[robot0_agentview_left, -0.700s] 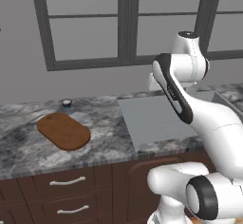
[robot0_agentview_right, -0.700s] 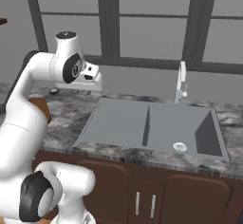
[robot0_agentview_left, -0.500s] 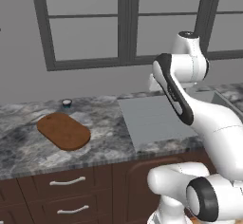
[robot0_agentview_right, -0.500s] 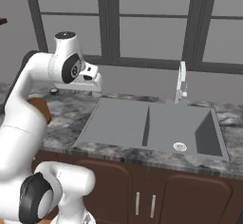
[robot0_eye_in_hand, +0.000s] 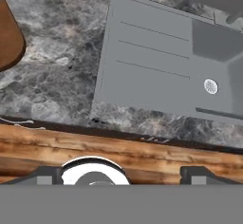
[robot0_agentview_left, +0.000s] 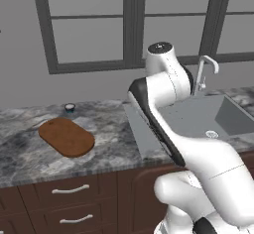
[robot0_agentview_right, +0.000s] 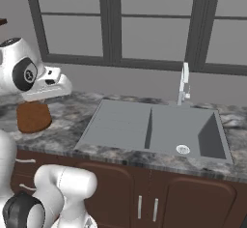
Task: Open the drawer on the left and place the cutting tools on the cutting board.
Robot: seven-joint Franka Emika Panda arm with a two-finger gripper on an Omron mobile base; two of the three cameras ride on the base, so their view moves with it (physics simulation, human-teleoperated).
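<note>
The reddish-brown cutting board [robot0_agentview_left: 67, 136] lies on the marble counter at the left, and its end shows past my arm [robot0_agentview_right: 33, 116] and at the left edge of the hand view [robot0_eye_in_hand: 9, 38]. Below it the dark-brown drawer [robot0_agentview_left: 54, 192] is shut, its silvery bar handle [robot0_agentview_left: 69, 190] facing out. The cutting tools are hidden. My gripper [robot0_eye_in_hand: 122, 175] hangs high over the counter's front edge, between board and sink, open with nothing between its fingertips [robot0_eye_in_hand: 45, 175]. Its white hand [robot0_agentview_right: 50, 83] points down.
A grey single-basin sink [robot0_agentview_left: 198, 116] with a faucet [robot0_agentview_right: 183, 84] takes up the counter's right half. A tiny dark-and-teal cup [robot0_agentview_left: 70, 108] stands behind the board. A second drawer [robot0_agentview_left: 75, 220] sits under the first, and cabinet doors [robot0_agentview_right: 144, 205] lie below the sink.
The arm has swung to the left, toward the cutting board, uncovering the sink and faucet in the left base view. The base and the things on the counter have stayed put.
</note>
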